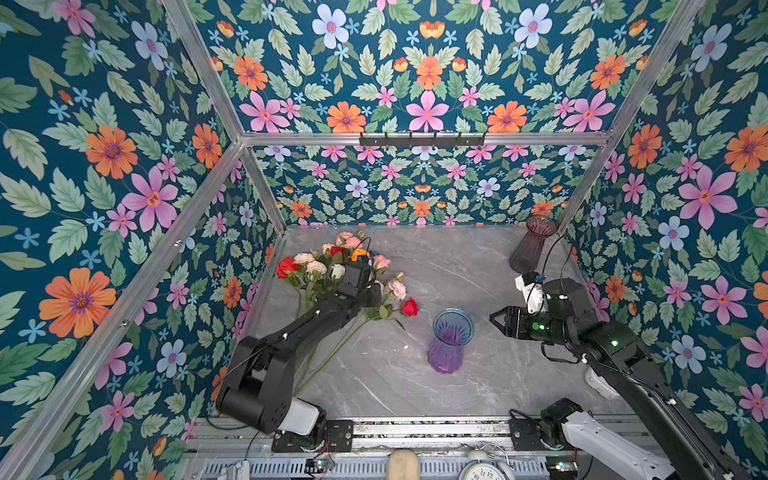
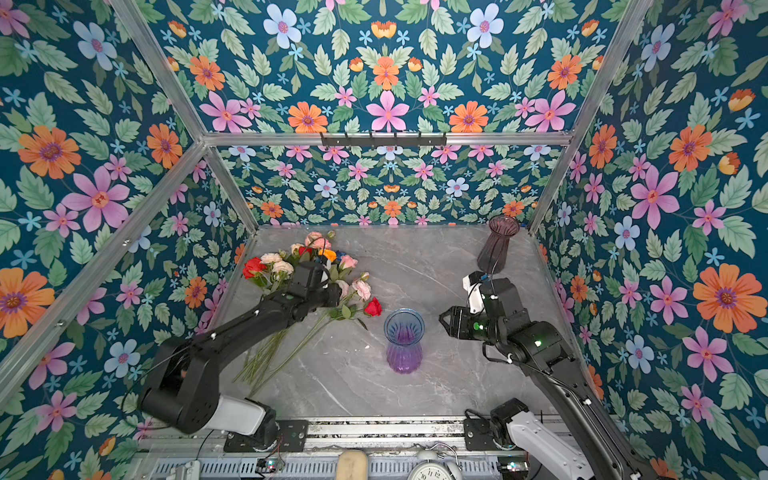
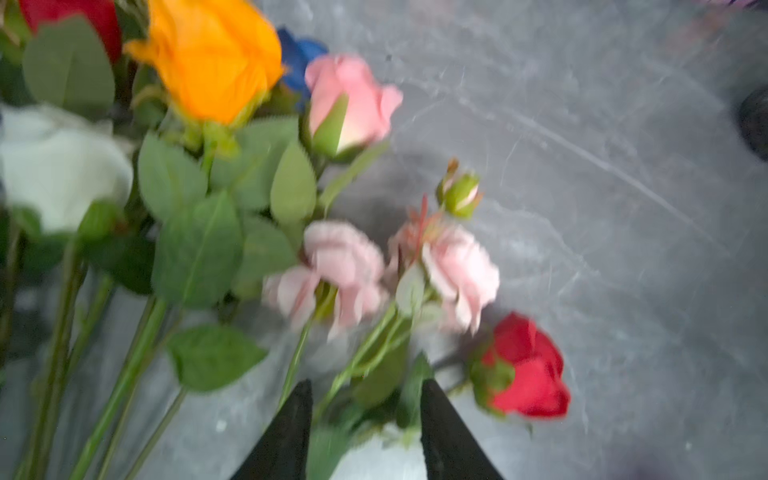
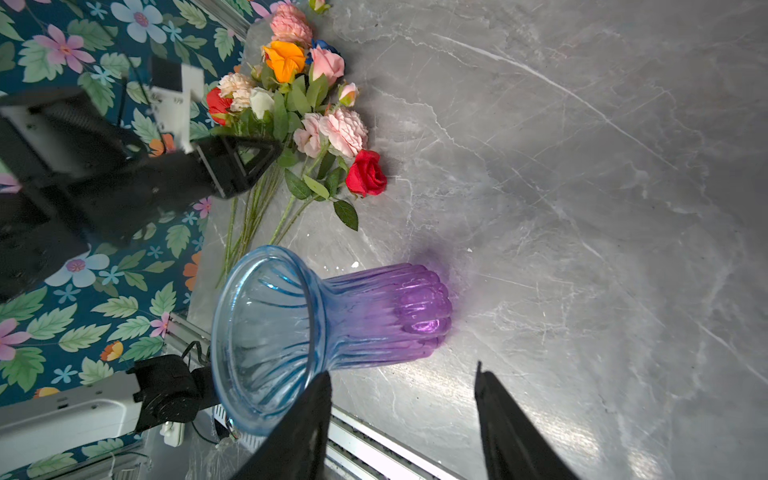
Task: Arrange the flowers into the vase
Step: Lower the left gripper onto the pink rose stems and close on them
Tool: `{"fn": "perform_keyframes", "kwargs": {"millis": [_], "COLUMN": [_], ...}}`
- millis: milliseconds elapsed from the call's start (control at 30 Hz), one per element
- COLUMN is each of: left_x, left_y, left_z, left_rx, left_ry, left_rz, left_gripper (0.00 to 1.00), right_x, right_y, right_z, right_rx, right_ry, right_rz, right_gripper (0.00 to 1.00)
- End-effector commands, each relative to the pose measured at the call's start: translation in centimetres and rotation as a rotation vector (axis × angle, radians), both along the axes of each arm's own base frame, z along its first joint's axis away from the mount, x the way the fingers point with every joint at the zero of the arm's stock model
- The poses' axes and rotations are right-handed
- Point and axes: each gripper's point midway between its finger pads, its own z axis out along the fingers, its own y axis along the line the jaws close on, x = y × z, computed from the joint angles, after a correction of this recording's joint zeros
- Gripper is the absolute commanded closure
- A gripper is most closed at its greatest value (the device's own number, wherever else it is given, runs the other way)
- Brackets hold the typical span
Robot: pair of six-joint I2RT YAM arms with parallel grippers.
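Grey marble-look table (image 1: pixel 478 270) carries everything. The flowers (image 1: pixel 316 268) lie flat in one heap at its left side, heads toward the back wall, stem ends fanned toward the front edge. None are in a vase yet. The blue-to-purple glass vase (image 1: pixel 451 340) stands upright mid-table, empty, well apart from the heap. The smoky dark vase (image 1: pixel 532 245) stands in the back right corner, also empty. Left hand (image 3: pixel 365 395) is down over the near edge of the heap, fingers spread, with thin stems and leaves of the pink blooms (image 3: pixel 345 266) between them, not pinched as far as the blurred wrist view shows. Right hand (image 4: pixel 403 370) hangs just beside the blue-to-purple vase well above its base, fingers spread, holding nothing. The red rose (image 1: pixel 410 307) lies outermost in the heap, closest to that vase. Handling guess: they look artificial, so light, with soft crushable heads and springy stems (image 3: pixel 123 374). They are tangled by leaves, so a neighbour may drag along. Grip a bare stem below the leaves, never the bloom. Thin stems may slip or swivel in the grip. The glass is fragile and narrow-waisted and could tip if a stem levers on the rim, so the right hand should steady it.
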Motion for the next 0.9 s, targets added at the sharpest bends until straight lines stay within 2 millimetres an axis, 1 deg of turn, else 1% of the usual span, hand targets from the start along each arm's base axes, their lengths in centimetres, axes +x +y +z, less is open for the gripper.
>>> {"fn": "perform_keyframes", "kwargs": {"millis": [0,33,67,133,267,400,500,700,800,867], "left_x": [-3.5,-4.3,-4.7,-5.1,-4.8,-4.9,-5.2,-5.4,-5.4,-5.4], "left_y": [2.1,2.8,3.2,3.2,3.9,4.7,5.6,6.8,7.6,8.0], "left_z": [-2.9,-3.8,-4.4,-5.1,-6.4,-7.6,-7.5,-6.5,-6.4,-6.7], "left_rx": [0.053,0.085,0.123,0.191,0.246,0.266,0.275,0.249,0.224,0.191], "left_ry": [0.12,0.155,0.167,0.182,0.216,0.215,0.194,0.138,0.138,0.151], "left_rz": [0.062,0.083,0.102,0.114,0.169,0.214,0.257,0.309,0.336,0.347], "left_gripper": [0.56,0.56,0.56,0.55,0.53,0.53,0.54,0.57,0.57,0.58], "right_x": [0.5,0.6,0.6,0.6,0.3,-0.1,-0.3,-0.2,-0.1,-0.1], "right_y": [0.4,0.6,0.7,0.9,0.9,0.6,0.4,0.5,0.7,0.7], "right_z": [0.0,-0.1,-0.2,-0.4,-0.2,-0.4,-0.6,-0.8,-0.7,-0.6], "right_rx": [0.007,0.011,0.014,0.019,0.028,0.016,0.007,0.009,0.016,0.019], "right_ry": [-0.028,-0.022,-0.019,-0.019,-0.027,-0.031,-0.034,-0.029,-0.03,-0.031], "right_rz": [0.019,0.024,0.03,0.037,0.043,0.043,0.044,0.048,0.05,0.052], "right_gripper": [0.43,0.43,0.43,0.43,0.43,0.43,0.43,0.43,0.43,0.43]}}
